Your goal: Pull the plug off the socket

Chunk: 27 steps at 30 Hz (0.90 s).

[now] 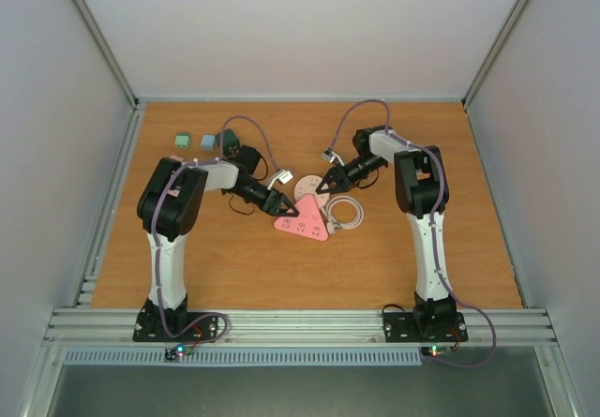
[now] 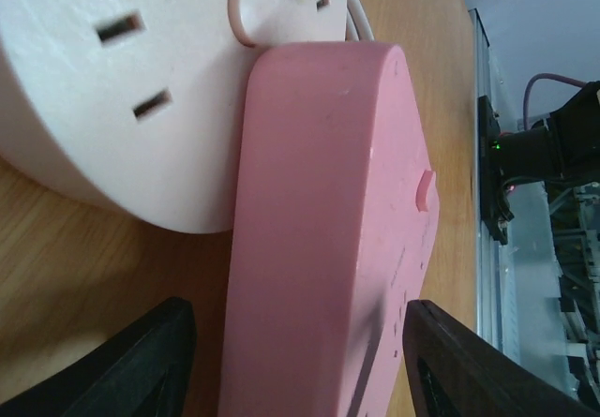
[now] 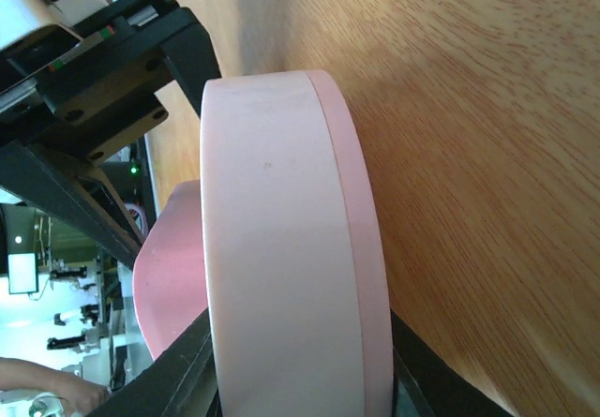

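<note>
Right gripper (image 1: 322, 184): fingers (image 3: 173, 384) clamped across the thickness of the pale pink round plastic disc (image 1: 306, 188), which lies flat on the wooden table (image 1: 422, 136). Left gripper (image 1: 284, 207): jaws apart, straddling the pink triangular plastic socket block (image 1: 307, 222). A gap shows beside one finger (image 2: 122, 365); the other sits at the block's side. Disc, slotted face up, abuts the block's far corner. Whether the two are plugged together cannot be told. White coiled cable (image 1: 347, 213) lies just beside both.
</note>
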Tool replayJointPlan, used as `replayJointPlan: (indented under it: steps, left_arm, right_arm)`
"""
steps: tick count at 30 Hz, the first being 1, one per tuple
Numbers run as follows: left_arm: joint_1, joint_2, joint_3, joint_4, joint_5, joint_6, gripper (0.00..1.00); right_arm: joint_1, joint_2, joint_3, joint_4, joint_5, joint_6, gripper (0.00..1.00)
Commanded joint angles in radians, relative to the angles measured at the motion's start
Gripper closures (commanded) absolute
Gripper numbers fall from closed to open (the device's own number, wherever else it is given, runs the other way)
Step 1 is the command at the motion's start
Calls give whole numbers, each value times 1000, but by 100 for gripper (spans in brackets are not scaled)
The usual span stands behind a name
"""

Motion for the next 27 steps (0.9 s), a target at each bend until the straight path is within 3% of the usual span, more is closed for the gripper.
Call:
replayJointPlan:
  steps: [1, 13, 27]
  left_arm:
    - [-7, 29, 4, -1, 72, 46, 39]
    - [-67, 36, -28, 18, 104, 74, 55]
    - [-67, -45, -138, 177, 49, 22, 72]
  right_arm:
    - [17, -36, -12, -4, 70, -37, 73]
    - [20, -37, -15, -3, 69, -36, 75]
    - [20, -39, -18, 5, 85, -27, 77]
